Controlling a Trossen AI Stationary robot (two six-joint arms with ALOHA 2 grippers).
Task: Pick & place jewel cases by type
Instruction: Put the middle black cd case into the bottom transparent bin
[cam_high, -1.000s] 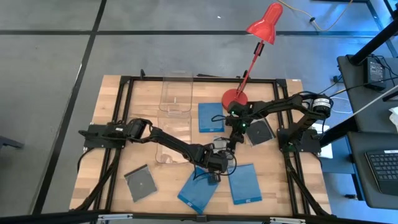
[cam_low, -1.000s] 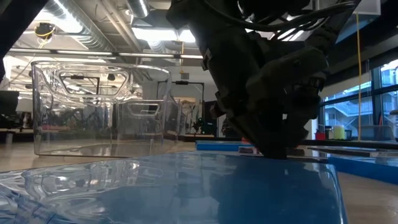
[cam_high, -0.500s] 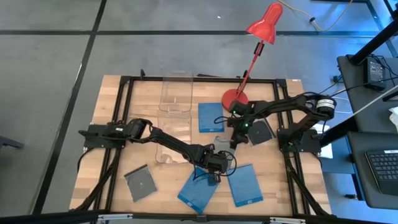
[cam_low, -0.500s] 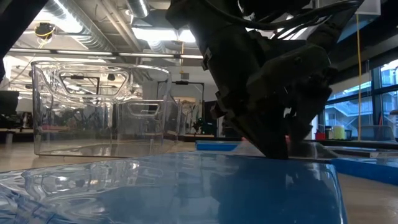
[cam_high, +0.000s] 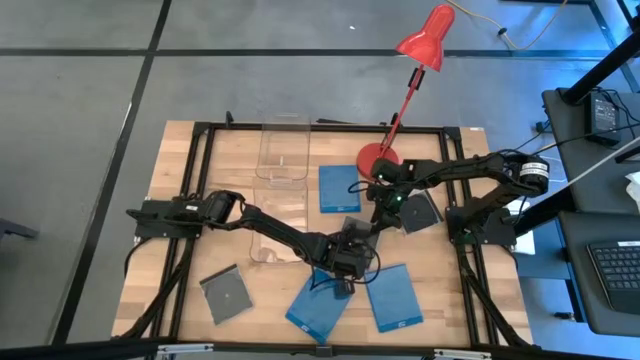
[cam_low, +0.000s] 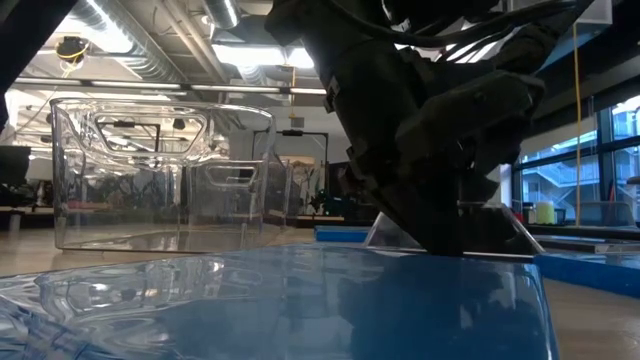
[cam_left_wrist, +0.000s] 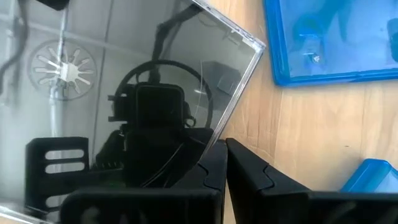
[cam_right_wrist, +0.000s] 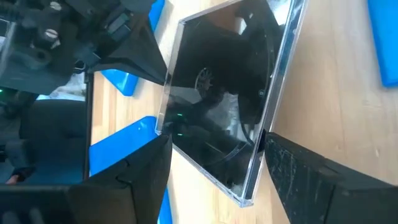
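A transparent jewel case with a dark tray (cam_high: 353, 231) stands tilted at the table's middle, between both grippers. My right gripper (cam_high: 376, 220) comes from the right and straddles it, its fingers on either side in the right wrist view (cam_right_wrist: 214, 146). My left gripper (cam_high: 349, 248) reaches in from the left, its fingers nearly together (cam_left_wrist: 226, 163) at the case's edge. The low view shows the raised case (cam_low: 450, 230) behind the dark left gripper. Three blue cases (cam_high: 340, 188) (cam_high: 318, 305) (cam_high: 392, 295) and two grey ones (cam_high: 225, 295) (cam_high: 418, 211) lie flat on the table. My left gripper's shut fingers (cam_right_wrist: 155, 71) meet the case at one edge (cam_left_wrist: 214, 140), coming from the table's left; whether they pinch that edge or only press against it I cannot tell. My right gripper straddles one edge of the case with its two fingers (cam_right_wrist: 152, 158) part open, slanting down from the right. The case is tilted, one side raised above the wood.
Two clear plastic bins (cam_high: 283, 155) (cam_high: 270, 235) stand left of the grippers, seen large in the low view (cam_low: 165, 170). A red lamp's base (cam_high: 378, 158) sits close behind the right gripper. A blue case (cam_low: 350, 300) fills the low view's foreground. A black frame (cam_high: 200, 135) edges the table.
The transparent case has tipped up: in the low view one edge now rises clear beside the left gripper where only a sliver showed before. The right arm's elbow has drawn toward the table's right edge. The left arm has kept still.
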